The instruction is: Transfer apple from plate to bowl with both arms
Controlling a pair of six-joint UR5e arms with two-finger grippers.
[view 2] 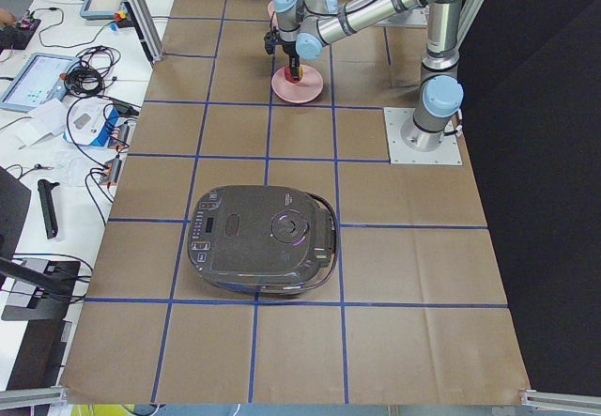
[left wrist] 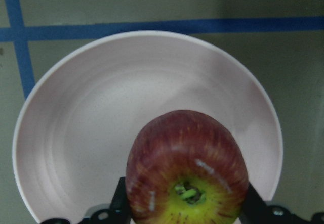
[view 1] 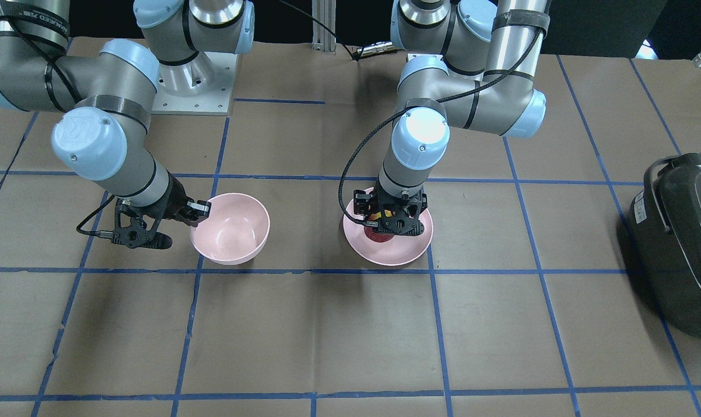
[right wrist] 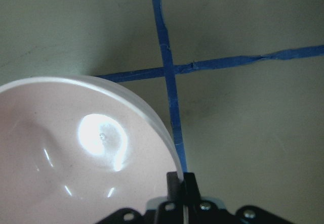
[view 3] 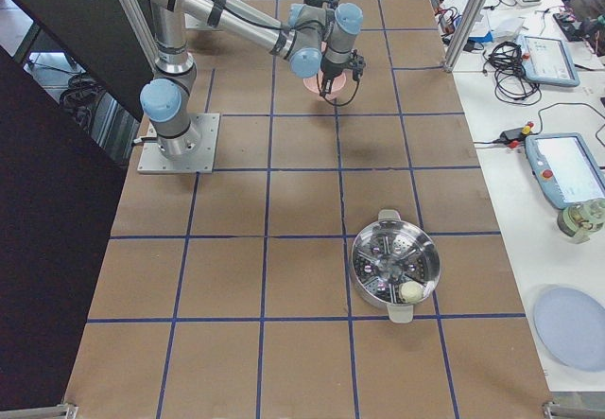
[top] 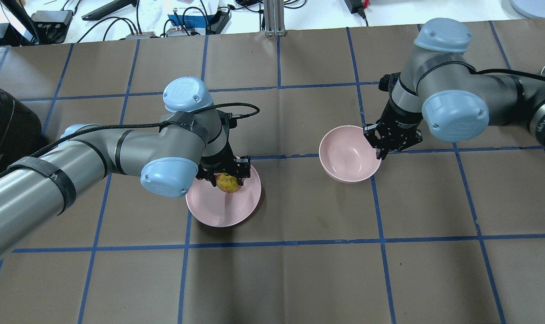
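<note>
The red apple [top: 228, 183] with a yellow-green stem patch is held over the flat pink plate [top: 223, 209]. My left gripper [top: 228, 179] is down over it, and in the left wrist view its fingers [left wrist: 119, 199] press both sides of the apple [left wrist: 187, 163] above the plate [left wrist: 96, 123]. The deep pink bowl [top: 347, 155] stands to the right. My right gripper [top: 382, 152] is shut on the bowl's right rim, and the right wrist view shows its fingertips [right wrist: 190, 183] pinching the bowl's rim [right wrist: 152, 120].
A black rice cooker [top: 4, 130] stands at the table's left end. In the exterior right view a steel steamer pot [view 3: 395, 266] sits at the near end. Blue tape lines grid the brown table cover.
</note>
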